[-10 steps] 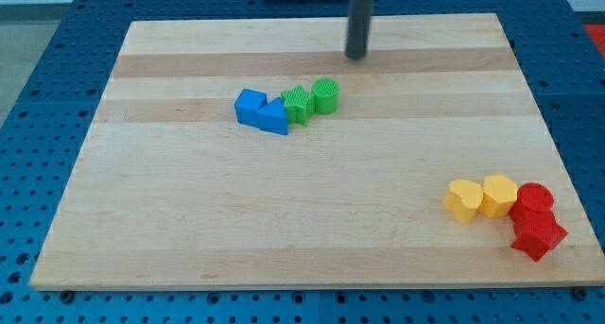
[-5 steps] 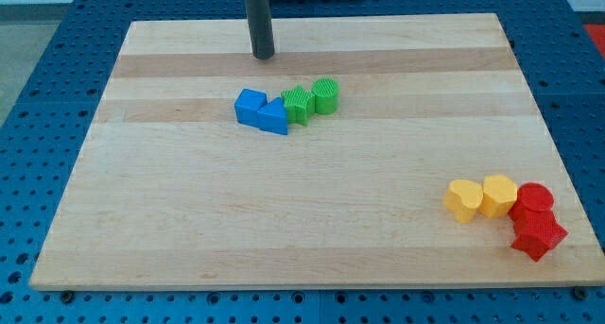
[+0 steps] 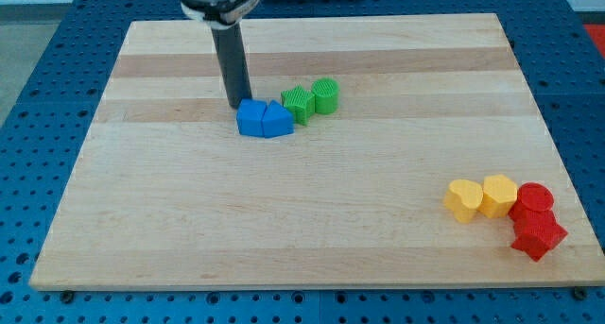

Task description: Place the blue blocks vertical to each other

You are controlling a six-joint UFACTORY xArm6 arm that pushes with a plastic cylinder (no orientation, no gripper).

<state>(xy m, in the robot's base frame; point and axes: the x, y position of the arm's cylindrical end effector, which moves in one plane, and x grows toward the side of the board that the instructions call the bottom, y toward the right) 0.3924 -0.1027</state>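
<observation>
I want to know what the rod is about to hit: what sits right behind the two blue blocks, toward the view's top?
My tip stands just above the blue cube, at its upper-left corner, apparently touching. The blue triangular block has a green block at its upper right. The rod hides a strip of board behind it.

The arm above the rod [image 3: 231,64] runs out of the view's top, so its upper part is cut off. Whether the tip [image 3: 236,107] actually touches the blue block [image 3: 250,118] is hard to tell. The red blocks [image 3: 535,220] overlap, shapes unclear.
</observation>
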